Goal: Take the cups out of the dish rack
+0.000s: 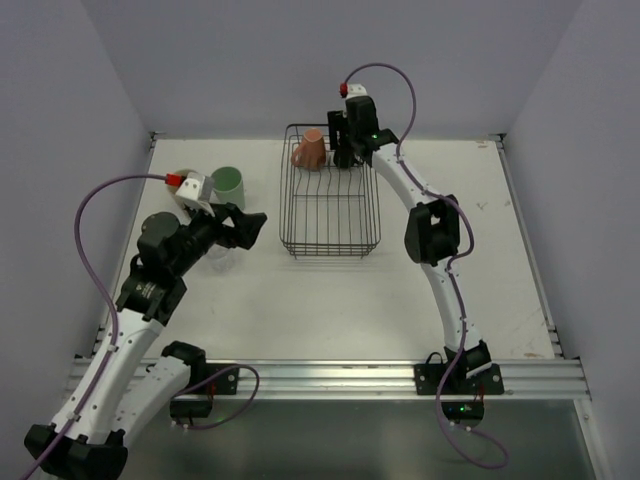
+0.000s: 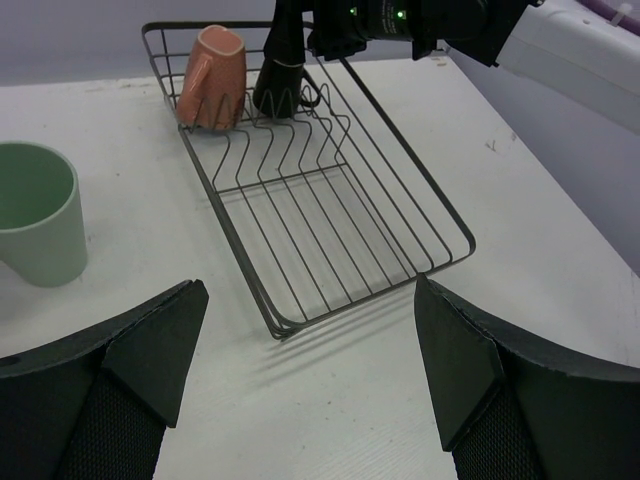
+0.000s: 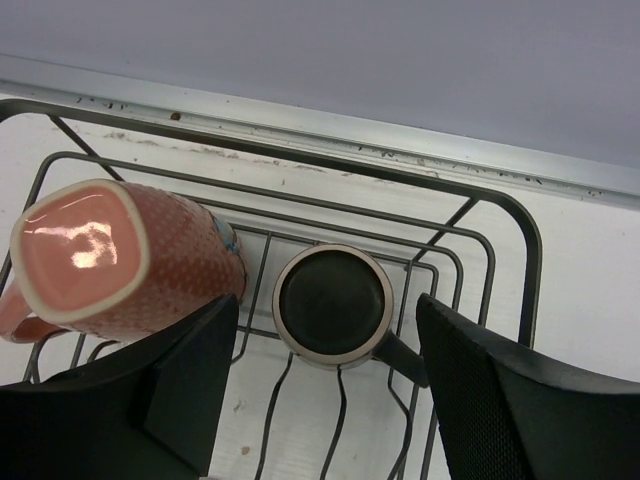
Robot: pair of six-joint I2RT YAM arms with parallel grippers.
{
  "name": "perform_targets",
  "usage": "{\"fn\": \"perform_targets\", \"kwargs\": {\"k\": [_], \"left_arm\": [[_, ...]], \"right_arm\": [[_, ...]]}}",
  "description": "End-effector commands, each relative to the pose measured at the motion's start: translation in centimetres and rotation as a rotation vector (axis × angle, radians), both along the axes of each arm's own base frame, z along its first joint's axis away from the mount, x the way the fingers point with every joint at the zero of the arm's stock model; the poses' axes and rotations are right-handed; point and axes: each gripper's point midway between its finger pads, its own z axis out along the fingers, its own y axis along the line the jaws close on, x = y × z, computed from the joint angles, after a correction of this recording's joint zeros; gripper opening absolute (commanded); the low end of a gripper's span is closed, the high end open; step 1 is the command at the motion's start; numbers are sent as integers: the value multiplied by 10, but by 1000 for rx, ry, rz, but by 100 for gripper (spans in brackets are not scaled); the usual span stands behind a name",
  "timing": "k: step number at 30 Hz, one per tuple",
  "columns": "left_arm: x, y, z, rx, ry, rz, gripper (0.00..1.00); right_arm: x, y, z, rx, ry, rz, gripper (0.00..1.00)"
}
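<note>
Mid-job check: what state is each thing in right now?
Dish rack: holds two mugs.
Pink mug: upside down, leaning in the rack.
Black mug: in the rack, ungripped.
Green cup: upright on the table.
Left end effector: open, empty.
Right end effector: open, straddling the black mug.

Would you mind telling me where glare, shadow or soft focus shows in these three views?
Right wrist: a bright glare patch sits on the pink mug's upturned base; the near fingers look soft. Left wrist: the dish rack throws thin line shadows on the table by its near corner. Top view: lighting even, shadows faint.
</note>
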Motion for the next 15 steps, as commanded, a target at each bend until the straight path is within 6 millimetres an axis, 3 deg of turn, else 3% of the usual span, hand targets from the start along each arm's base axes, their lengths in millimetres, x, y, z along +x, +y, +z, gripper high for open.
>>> {"fn": "perform_targets", "kwargs": {"k": [1, 11, 15], "left_arm": [[0, 2, 13, 3, -70, 6, 92], [2, 0, 9, 19, -61, 8, 92], [2, -1, 8, 20, -61, 6, 92]], "right_arm": [[-1, 0, 5, 12, 18, 25, 74], [-8, -16, -5, -18, 64, 13, 70], [-15, -21, -24, -60, 117, 14, 72]]}}
